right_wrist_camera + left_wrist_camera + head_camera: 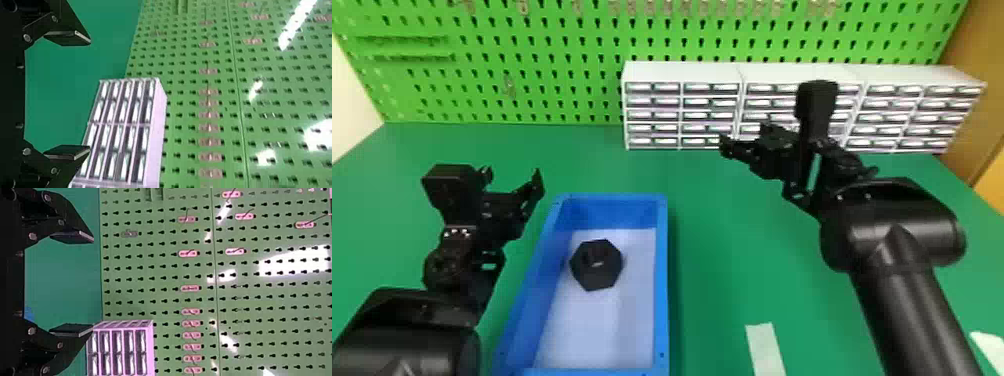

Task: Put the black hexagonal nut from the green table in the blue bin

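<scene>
The black hexagonal nut [604,276] lies flat on the pale floor of the blue bin [662,280], toward its far end. My left gripper [513,175] is above the table just left of the bin's far corner, apart from the nut. In the left wrist view the left gripper [74,283] is open, its fingers wide apart with nothing between them. Well right of the bin, my right gripper [744,137] is held up in front of the drawer cabinets. The right gripper [72,96] is likewise open and holds nothing in the right wrist view.
White drawer cabinets [682,72] line the back of the green table [722,280], in front of a green pegboard [542,75]. A pale strip [764,345] lies right of the bin near the front, and another pale piece [992,347] is at the right edge.
</scene>
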